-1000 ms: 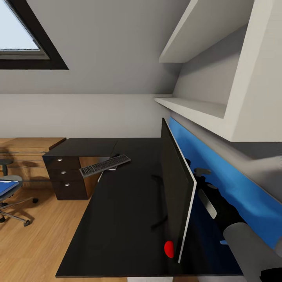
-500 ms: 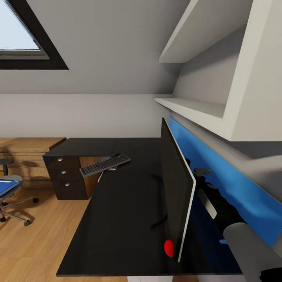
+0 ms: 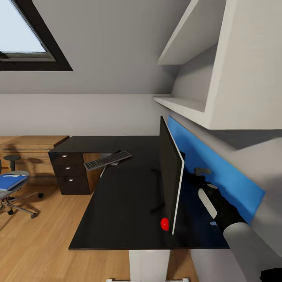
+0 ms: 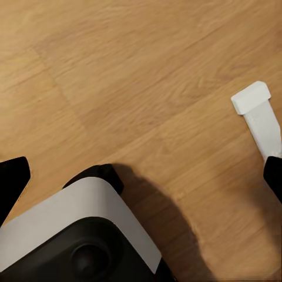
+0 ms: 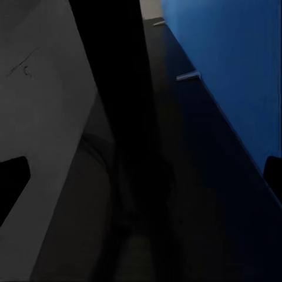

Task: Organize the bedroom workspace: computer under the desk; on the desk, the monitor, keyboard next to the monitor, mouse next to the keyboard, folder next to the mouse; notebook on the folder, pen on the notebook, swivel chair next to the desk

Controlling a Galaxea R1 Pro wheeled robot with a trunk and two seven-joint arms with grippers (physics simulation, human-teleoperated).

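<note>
Thin black flat monitor (image 3: 169, 172) stands on the glossy black surface (image 3: 117, 211); the right arm reaches behind it, its tool's state untellable.

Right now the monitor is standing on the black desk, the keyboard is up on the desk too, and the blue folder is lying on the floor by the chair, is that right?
Not quite. The folder is not on the floor; the head view shows it lying on the seat of the swivel chair. The rest holds: the monitor stands on the black desk, and the keyboard is up on the desk too.
</note>
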